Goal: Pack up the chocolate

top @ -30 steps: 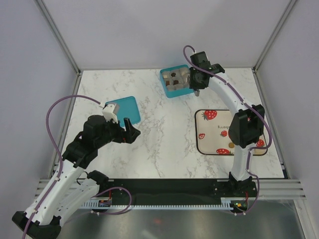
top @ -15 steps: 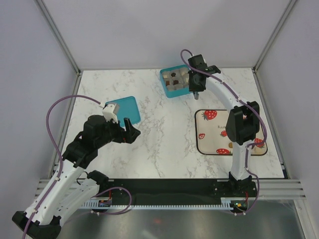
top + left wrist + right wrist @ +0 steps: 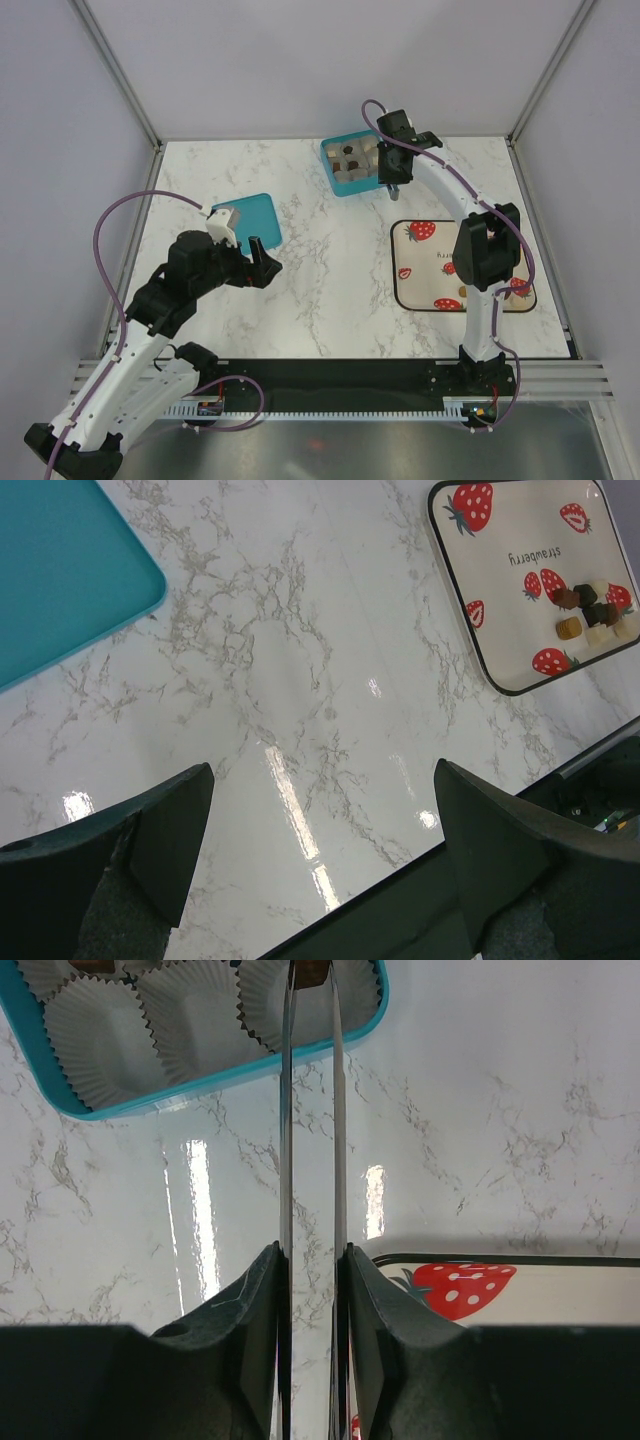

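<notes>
The step in hand appears to be the drop-off. The right gripper (image 3: 310, 974) has its 2 thin blades drawn narrow on a brown chocolate (image 3: 312, 968), pinched at the very tips over a pleated paper cup (image 3: 360, 995) at the near edge of the teal box (image 3: 215, 1082). Next, I judge, the blades need to part just enough to let the piece settle inside that cup, then lift straight clear so the paper is not dragged along. The left gripper (image 3: 325, 840) hangs with its jaws spread wide and nothing between them, above the marble table (image 3: 300, 680) beside the teal lid (image 3: 60, 570). More chocolates (image 3: 592, 610) sit clustered at one end of the strawberry tray (image 3: 510, 610): small blocky and rounded bites in dark brown, tan and whitish tones. A few dark pieces (image 3: 349, 154) already lie in the box, so packing looks partly done.
</notes>
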Robot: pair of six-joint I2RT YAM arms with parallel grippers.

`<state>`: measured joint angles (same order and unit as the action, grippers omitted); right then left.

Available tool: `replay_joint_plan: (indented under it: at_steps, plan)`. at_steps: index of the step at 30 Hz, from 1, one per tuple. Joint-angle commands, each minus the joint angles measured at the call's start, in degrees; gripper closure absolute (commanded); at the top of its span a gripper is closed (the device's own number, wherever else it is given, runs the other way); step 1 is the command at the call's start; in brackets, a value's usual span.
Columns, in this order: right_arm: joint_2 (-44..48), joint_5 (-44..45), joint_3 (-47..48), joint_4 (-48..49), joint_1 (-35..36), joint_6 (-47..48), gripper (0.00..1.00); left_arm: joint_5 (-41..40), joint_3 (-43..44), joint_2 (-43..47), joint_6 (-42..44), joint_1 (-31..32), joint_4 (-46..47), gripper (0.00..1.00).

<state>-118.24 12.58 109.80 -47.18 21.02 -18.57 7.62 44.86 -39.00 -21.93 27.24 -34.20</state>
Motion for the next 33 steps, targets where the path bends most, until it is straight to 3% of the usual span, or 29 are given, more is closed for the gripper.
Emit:
replay_joint_plan:
  at_steps: [1, 33]
  plan:
    - [1.25, 1.31, 1.03, -0.11, 0.17, 0.55, 0.63, -0.59, -0.04, -0.02, 1.89, 0.0, 1.15, 0.01]
    - [4.06, 1.75, 3.75, -2.56, 0.43, 1.25, 0.58, -0.76, -0.04, 0.16, 1.81, 0.0, 1.06, 0.01]
